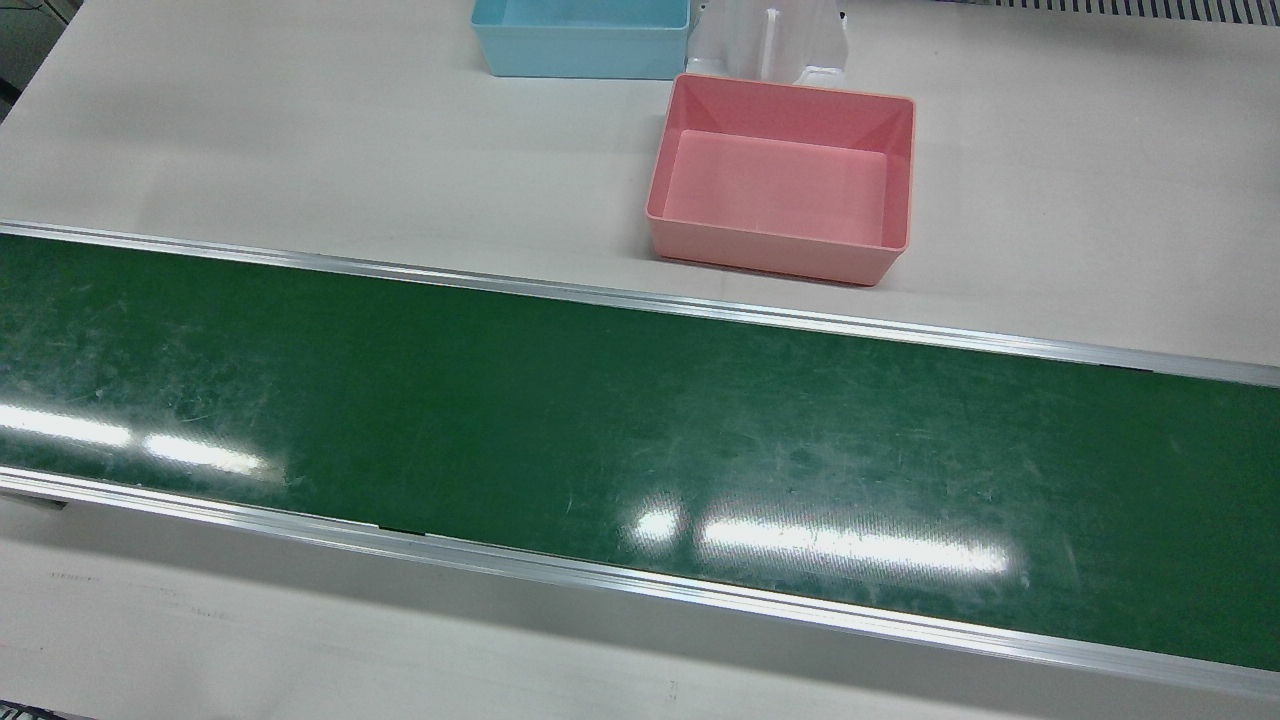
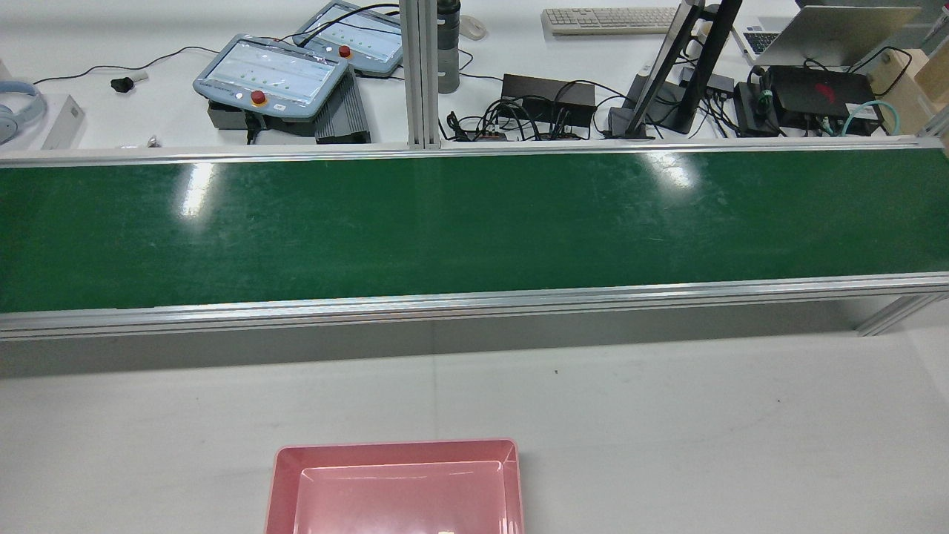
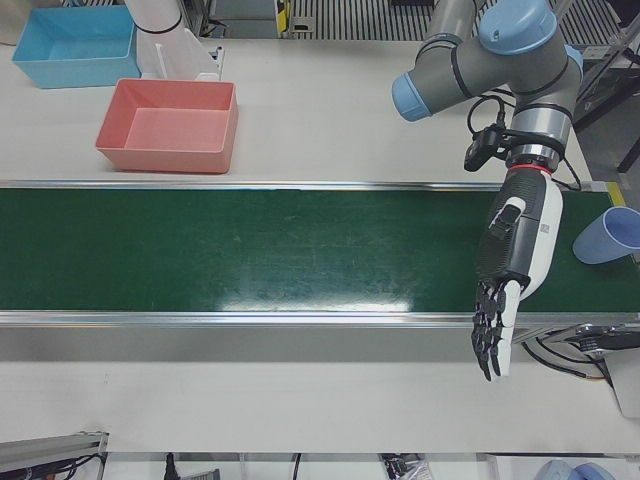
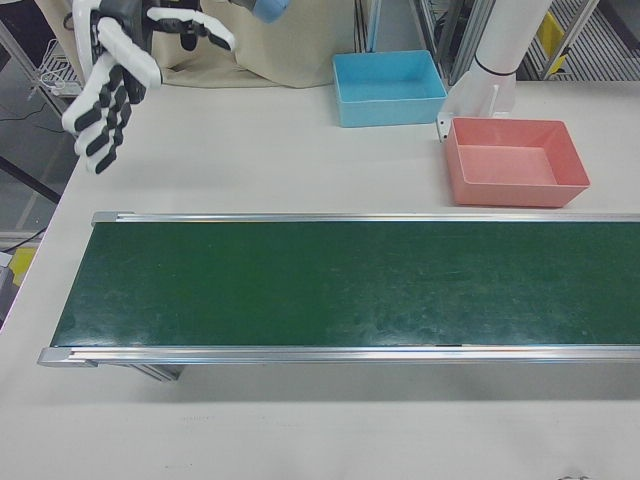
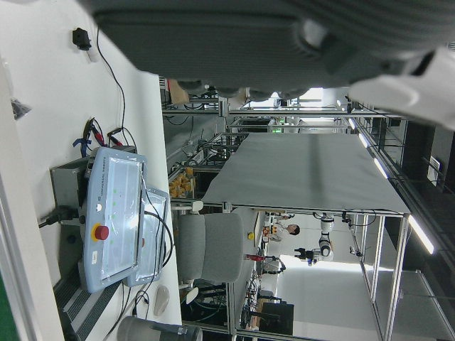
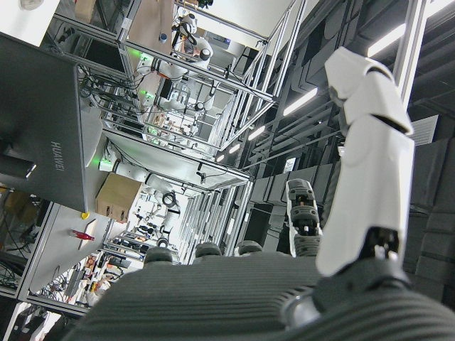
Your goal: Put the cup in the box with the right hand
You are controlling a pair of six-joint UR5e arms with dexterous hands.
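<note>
White counter (image 1: 250,150) carries a long green conveyor belt (image 1: 600,420) w/ aluminium rails, running across the station. Belt surface is bare in front, rear and right-front views.

Pink box (image 1: 785,180) sits on the counter just behind the belt on the robot's side, nothing in it. Blue box (image 1: 580,40) sits further back, near the pink one but apart, beside a white arm pedestal (image 1: 770,40).

Left arm (image 3: 500,60) reaches over the belt's end in left-front view; left hand (image 3: 510,275) hovers w/ fingers (image 3: 490,340) pointing forward, straight and slightly apart, holding nothing. Right hand (image 4: 105,85) hovers above the counter beyond the belt's opposite end, fingers (image 4: 95,125) spread, holding nothing.

Cup (image 3: 608,236), pale blue, stands upright at the belt's end near the left hand, just beside it, not touching. It's well apart from the right hand's fingers, which are at the other end of the belt, and well apart from the pink box.
</note>
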